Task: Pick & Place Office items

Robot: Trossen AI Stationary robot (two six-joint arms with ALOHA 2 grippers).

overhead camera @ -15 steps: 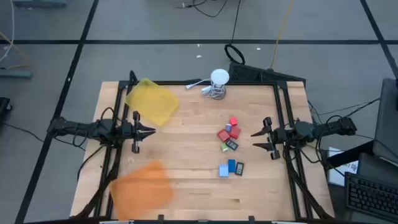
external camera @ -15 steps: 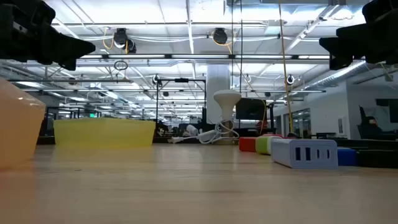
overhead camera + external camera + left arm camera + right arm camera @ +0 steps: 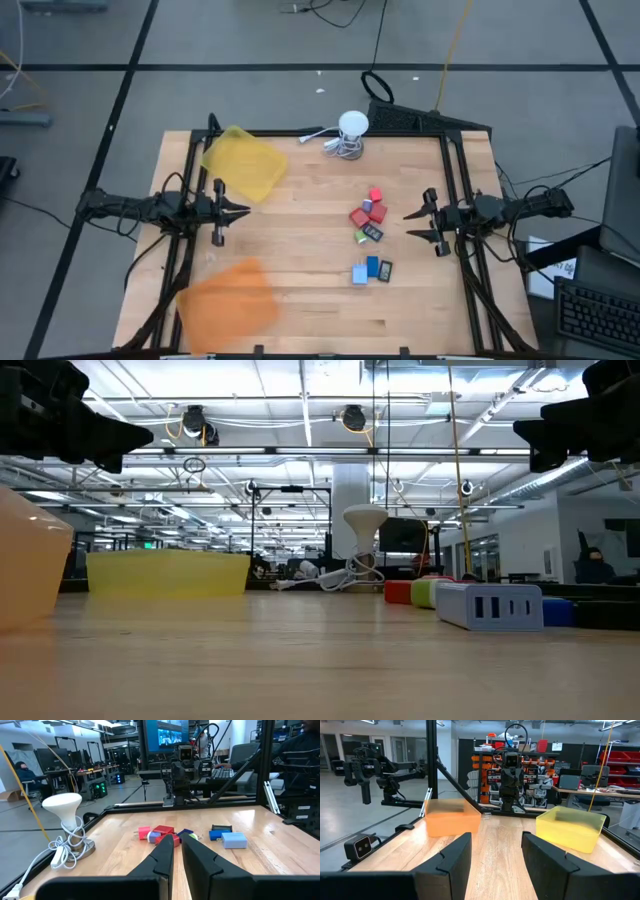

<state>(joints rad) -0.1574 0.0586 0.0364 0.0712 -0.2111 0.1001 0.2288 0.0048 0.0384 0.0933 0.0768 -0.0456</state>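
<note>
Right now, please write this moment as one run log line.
left gripper: shut, empty, left side | right gripper: open, empty, right side | office items: untouched on table

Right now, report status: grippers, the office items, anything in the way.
Left gripper shut, empty, at table's left edge. Right gripper open, empty, facing the office items. Items loose on the table, untouched. Nothing between right gripper and items.

Wooden table (image 3: 310,300), seen from above. Left claw (image 3: 240,211) over the left side, fingers together, empty. Yellow tray (image 3: 245,163) just behind it; orange tray (image 3: 228,296) nearer the front edge. Right claw (image 3: 412,224) over the right side, fingers parted, empty. Small red, blue and dark blocks (image 3: 369,232) scattered just ahead of its tips. White round lamp-like object (image 3: 352,125) with coiled cable at the far edge.
</note>
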